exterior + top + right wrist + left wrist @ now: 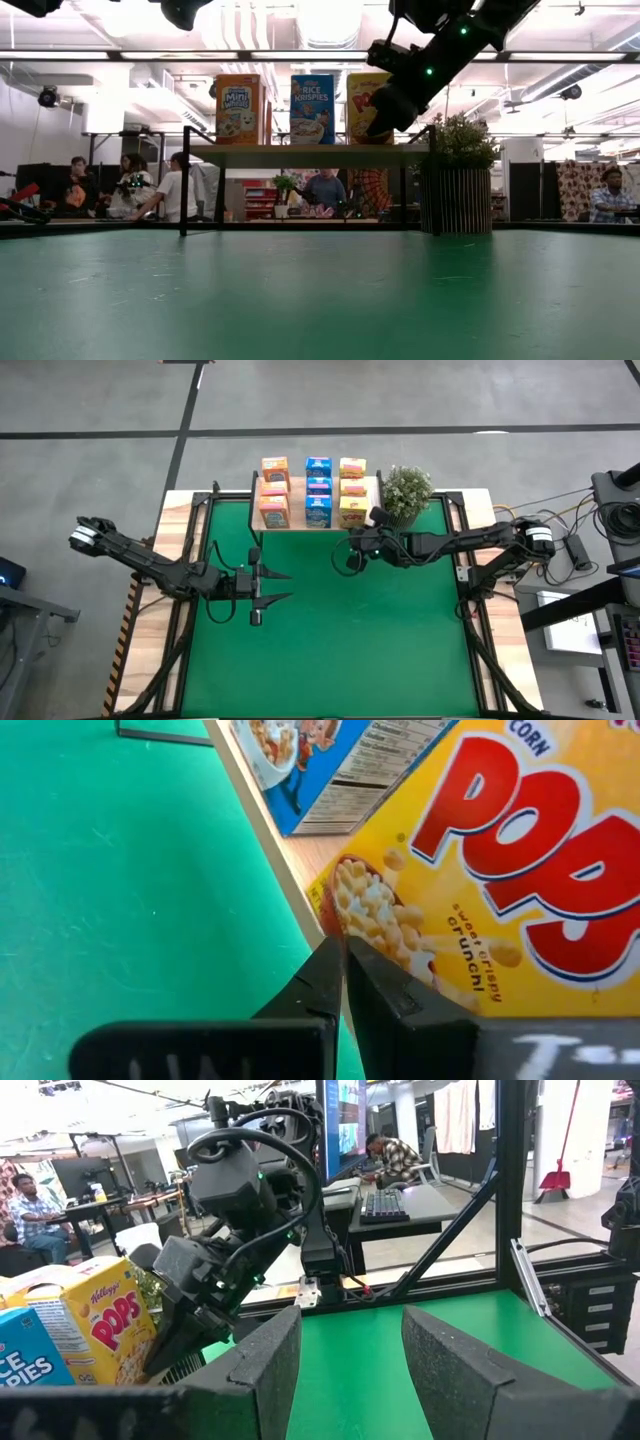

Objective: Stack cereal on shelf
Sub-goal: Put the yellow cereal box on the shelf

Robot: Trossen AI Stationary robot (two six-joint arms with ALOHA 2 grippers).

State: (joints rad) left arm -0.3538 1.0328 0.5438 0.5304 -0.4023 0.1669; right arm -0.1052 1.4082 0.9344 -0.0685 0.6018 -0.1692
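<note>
Right claw (352,543) pressed together, empty, right at the front yellow Corn Pops box (352,510) on the shelf (296,526) — left claw (283,586) spread over the green surface (380,630).

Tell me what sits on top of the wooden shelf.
On the shelf stand nine cereal boxes in three columns: orange, blue and yellow. The low view shows only the front box of each column; the rest are covered. The right claw, shut, hovers by the front yellow box.

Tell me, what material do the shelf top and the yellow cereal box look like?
The shelf top looks like light wood, matte: a pale, raw edge shows beside the boxes. The yellow cereal box looks like printed cardboard with a slight sheen, with flat faces and sharp graphics.
</note>
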